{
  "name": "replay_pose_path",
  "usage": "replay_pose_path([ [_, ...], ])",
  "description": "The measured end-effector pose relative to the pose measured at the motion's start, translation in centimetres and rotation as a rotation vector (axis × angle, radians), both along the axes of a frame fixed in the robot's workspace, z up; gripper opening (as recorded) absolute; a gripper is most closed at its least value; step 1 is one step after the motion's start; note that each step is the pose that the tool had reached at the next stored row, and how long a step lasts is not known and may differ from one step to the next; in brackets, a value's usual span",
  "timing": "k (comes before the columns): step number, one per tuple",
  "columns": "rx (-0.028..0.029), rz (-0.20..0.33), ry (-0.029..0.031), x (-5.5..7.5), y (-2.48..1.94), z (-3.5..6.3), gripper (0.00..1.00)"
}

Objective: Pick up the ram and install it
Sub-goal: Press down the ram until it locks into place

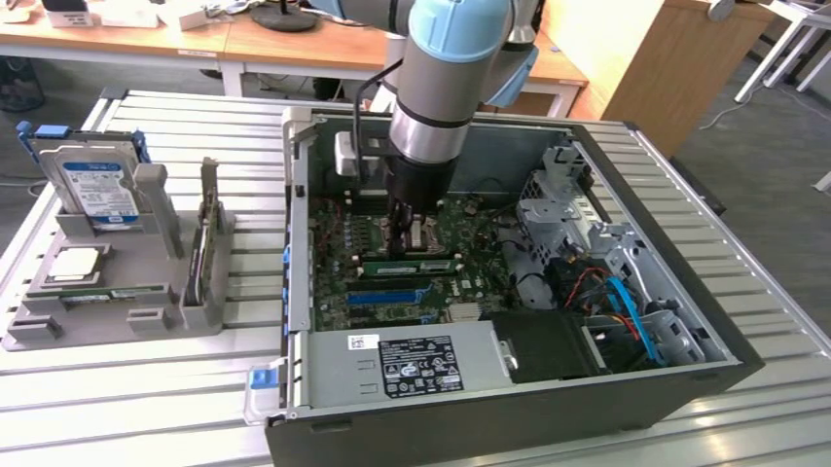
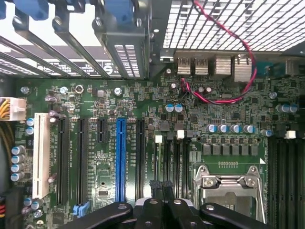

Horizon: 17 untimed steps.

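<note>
The black two-fingered tool (image 1: 411,245) is lowered into the open dark-grey metal computer case (image 1: 585,413), which lies on the white slatted metal bench (image 1: 130,413). In the wrist view the tool (image 2: 162,184) is seen clenched, its ribbed black fingertips (image 2: 155,185) pressed together, and nothing can be seen gripped between them. They hang over narrow black slots on the green, densely populated motherboard (image 2: 95,102), beside the shiny steel frame of the processor socket (image 2: 228,183).

The ram (image 1: 409,265), a long thin green circuit-board stick with white labels, is seen in the exterior view standing on edge on the motherboard (image 1: 335,255), just near of the fingertips. Whether it is touched by the tool cannot be told. Nearer still, a long bright-blue plastic expansion slot (image 1: 389,295) runs parallel to it; the same slot (image 2: 120,157) is ranged among black and white ones in the wrist view. A twisted red-and-black cable (image 2: 249,52) loops over the perforated metal wall.

A silver, labelled box-shaped power supply (image 1: 403,365) fills the near part of the case. At the exterior view's left, well apart from the case, a matt grey moulded holder (image 1: 146,321) carries an upright blue-labelled hard drive (image 1: 97,190) and a flat square silver processor chip (image 1: 76,265).
</note>
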<state>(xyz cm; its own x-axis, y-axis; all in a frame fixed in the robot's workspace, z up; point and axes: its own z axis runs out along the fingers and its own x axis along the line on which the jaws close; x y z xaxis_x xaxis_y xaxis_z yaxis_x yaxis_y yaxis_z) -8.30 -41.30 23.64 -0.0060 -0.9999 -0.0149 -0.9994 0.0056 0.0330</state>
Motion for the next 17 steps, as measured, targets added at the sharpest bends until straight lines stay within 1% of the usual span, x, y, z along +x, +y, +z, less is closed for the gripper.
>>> replay_pose_path([
  [5,0.0000,0.000,0.0001,0.0,0.00,0.83,0.11],
  [9,0.0000,0.000,0.0000,0.0,0.00,1.30,0.11],
  [17,-0.0001,0.000,0.0001,0.0,0.00,1.75,0.11],
])
